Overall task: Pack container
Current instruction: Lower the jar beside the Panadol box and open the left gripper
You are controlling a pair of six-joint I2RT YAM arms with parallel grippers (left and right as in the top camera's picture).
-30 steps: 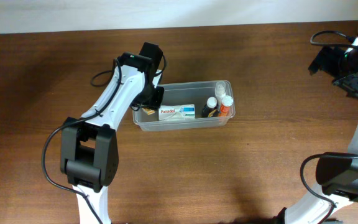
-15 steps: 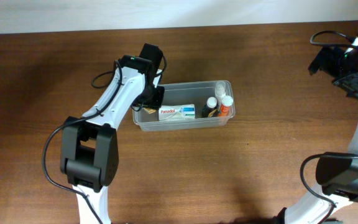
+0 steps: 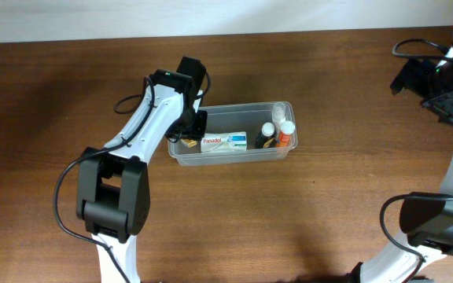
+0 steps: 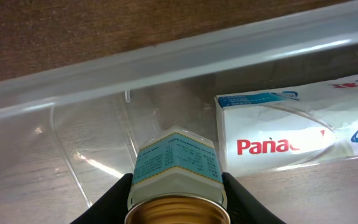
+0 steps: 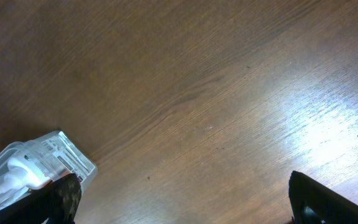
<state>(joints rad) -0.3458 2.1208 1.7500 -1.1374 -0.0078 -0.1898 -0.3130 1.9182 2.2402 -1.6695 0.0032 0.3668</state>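
The clear plastic container (image 3: 283, 108) lies mid-table. Inside lie a white Panadol box (image 3: 225, 142) and, at its right end, two or three small bottles (image 3: 287, 134). My left gripper (image 3: 187, 134) reaches into the container's left end, shut on a small jar (image 4: 176, 171) with a teal label and a gold lid. In the left wrist view the jar sits just left of the Panadol box (image 4: 291, 127), over the container's floor (image 4: 86, 155). My right gripper (image 5: 182, 199) is open and empty, high at the far right, over bare wood.
The clear container's right end, with a bottle in it, shows at the lower left of the right wrist view. The table is dark brown wood (image 3: 329, 204). A white wall edge runs along the back.
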